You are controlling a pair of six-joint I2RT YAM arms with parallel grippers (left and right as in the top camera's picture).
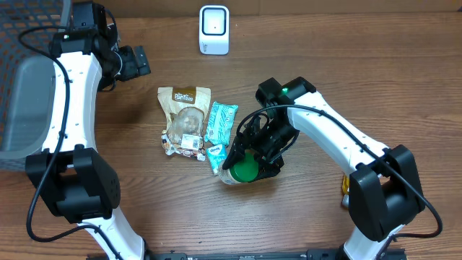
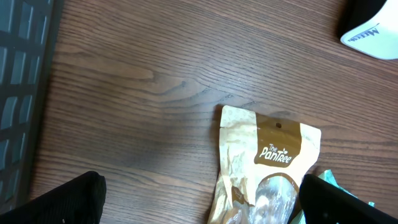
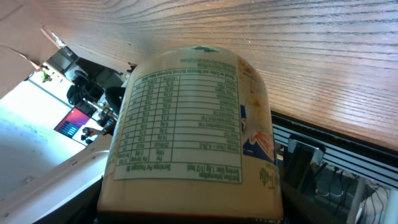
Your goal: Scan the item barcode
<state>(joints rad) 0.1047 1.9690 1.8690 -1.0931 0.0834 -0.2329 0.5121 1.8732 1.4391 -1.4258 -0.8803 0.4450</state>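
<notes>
A jar [image 1: 244, 169] with a green lid and pale tan contents is held off the table, with my right gripper [image 1: 254, 154] shut on its sides. In the right wrist view the jar [image 3: 193, 118] fills the frame, its nutrition label facing the camera; no barcode shows there. The white scanner [image 1: 214, 29] stands at the back of the table, its corner [image 2: 372, 30] also in the left wrist view. My left gripper [image 1: 134, 63] hangs open at the back left, fingers [image 2: 68, 200] spread over the table with nothing between them.
A tan Pantree pouch [image 1: 185, 119] [image 2: 267, 163], a teal packet [image 1: 220, 122] and a small tube [image 1: 215, 156] lie mid-table beside the jar. A grey basket [image 1: 22, 108] [image 2: 17, 93] sits at the left edge. A small yellow object [image 1: 345, 189] lies by the right arm.
</notes>
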